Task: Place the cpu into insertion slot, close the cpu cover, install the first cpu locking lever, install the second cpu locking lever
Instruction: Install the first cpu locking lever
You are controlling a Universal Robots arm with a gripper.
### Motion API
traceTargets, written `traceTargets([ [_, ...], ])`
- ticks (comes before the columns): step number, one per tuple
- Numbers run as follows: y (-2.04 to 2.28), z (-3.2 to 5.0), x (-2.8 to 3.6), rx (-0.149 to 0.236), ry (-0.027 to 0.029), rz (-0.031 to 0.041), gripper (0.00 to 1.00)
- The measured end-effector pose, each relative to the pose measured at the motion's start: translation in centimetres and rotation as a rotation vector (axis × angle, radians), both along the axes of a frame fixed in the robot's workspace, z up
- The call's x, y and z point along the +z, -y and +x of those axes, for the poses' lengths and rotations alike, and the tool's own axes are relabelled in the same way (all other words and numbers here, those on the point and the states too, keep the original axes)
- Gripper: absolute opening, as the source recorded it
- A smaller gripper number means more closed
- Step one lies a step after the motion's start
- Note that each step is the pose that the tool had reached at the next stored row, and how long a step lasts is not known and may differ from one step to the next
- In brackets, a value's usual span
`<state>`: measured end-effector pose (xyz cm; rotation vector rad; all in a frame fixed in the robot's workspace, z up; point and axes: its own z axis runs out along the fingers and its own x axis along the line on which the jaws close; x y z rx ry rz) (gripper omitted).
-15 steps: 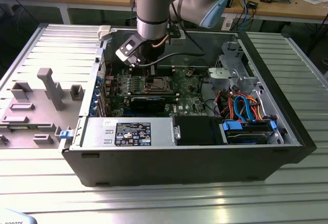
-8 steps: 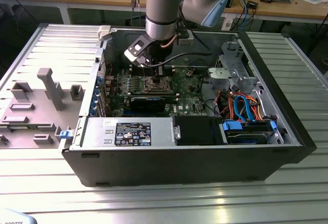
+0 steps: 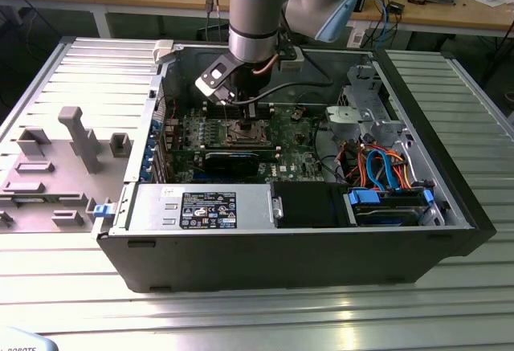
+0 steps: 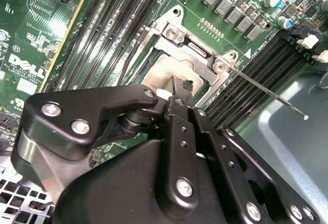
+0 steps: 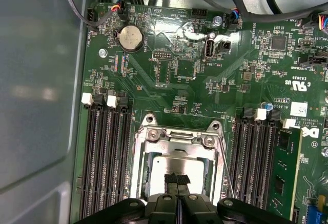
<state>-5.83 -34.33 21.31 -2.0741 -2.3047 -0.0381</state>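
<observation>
1. we see the arm [image 3: 255,22] reach straight down into the open computer case [image 3: 321,263], with the gripper [image 5: 177,180] low over the motherboard [image 5: 169,80].
2. its fingers are pressed together and grip nothing.
3. the cpu [image 5: 161,165] lies in the insertion slot [image 5: 135,167] right beneath the fingertips, framed by the lowered cpu cover [image 5: 174,137]; a thin locking lever [image 4: 266,93] juts out beside it.

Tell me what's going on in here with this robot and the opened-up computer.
A grey and blue robot arm reaches down into an open black computer case. Its black gripper, fingers together, is right over the square silver-grey cpu, which sits in place on the green motherboard. The thin silver cpu cover frame lies down around the chip. One thin metal locking lever sticks out to the side, apparently not latched.
</observation>
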Motion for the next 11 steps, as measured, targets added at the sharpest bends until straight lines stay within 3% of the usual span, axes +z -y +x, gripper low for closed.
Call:
traceTargets([
  [11, 0.00, 0.00, 0.32, 0.000, 0.0000, -0.0001, 0.11],
])
